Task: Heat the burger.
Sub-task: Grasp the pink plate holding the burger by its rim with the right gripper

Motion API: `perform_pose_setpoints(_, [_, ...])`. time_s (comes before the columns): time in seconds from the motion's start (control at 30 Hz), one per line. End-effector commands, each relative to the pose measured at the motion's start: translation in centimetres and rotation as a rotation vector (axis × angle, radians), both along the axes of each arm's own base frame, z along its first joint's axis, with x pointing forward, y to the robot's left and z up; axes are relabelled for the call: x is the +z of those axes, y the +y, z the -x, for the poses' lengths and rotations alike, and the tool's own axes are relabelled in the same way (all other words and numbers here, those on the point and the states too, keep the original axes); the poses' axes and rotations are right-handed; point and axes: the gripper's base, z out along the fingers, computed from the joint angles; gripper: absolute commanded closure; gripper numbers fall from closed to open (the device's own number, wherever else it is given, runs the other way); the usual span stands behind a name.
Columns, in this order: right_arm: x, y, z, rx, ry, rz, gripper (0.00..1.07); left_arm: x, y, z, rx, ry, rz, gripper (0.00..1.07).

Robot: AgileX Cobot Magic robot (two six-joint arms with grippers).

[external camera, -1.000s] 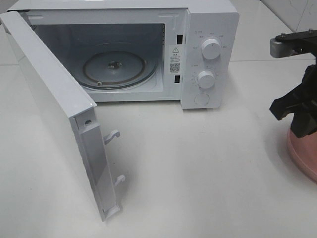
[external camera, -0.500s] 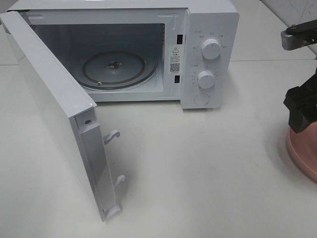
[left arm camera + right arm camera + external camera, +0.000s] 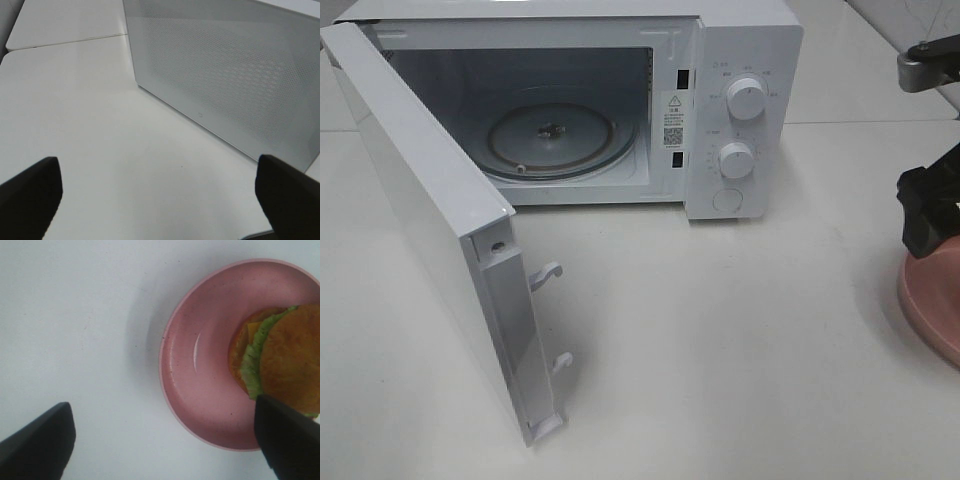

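The burger (image 3: 285, 355), with its golden-brown bun and green lettuce, lies on a pink plate (image 3: 200, 380) in the right wrist view. My right gripper (image 3: 160, 450) hangs over the plate's near side, open, with nothing between its fingers; one finger (image 3: 287, 440) overlaps the burger's edge in the picture. In the exterior view the right gripper (image 3: 932, 232) hovers over the plate (image 3: 932, 300) at the far right edge, hiding the burger. The white microwave (image 3: 740, 60) stands at the back with its door (image 3: 420, 210) swung wide open. My left gripper (image 3: 160, 200) is open and holds nothing.
A glass turntable (image 3: 560, 135) lies inside the microwave's cavity. Two dials (image 3: 747, 98) sit on its right panel. The open door juts toward the front left. In the left wrist view a white perforated microwave panel (image 3: 225, 75) stands close ahead on the white table (image 3: 75, 110).
My right arm has shifted to the right, toward the frame edge, still above the pink plate. The microwave and its door have not moved.
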Motion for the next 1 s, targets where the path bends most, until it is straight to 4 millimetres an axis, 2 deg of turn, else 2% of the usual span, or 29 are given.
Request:
perform_pose_setpoints(0.03, [-1.4, -1.1, -0.6, -0.043, 0.046, 0.013, 0.22, 0.0, 0.0, 0.3, -0.001, -0.032, 0.005, 0.09])
perform_pose_setpoints(0.3, [-3.8, -1.4, -1.8, -0.064, 0.096, 0.006, 0.32, 0.0, 0.0, 0.3, -0.001, -0.032, 0.005, 0.09])
perform_pose_setpoints(1.0, [-10.1, -0.9, -4.2, -0.05, 0.202, 0.006, 0.31, 0.0, 0.0, 0.3, -0.001, -0.032, 0.005, 0.09])
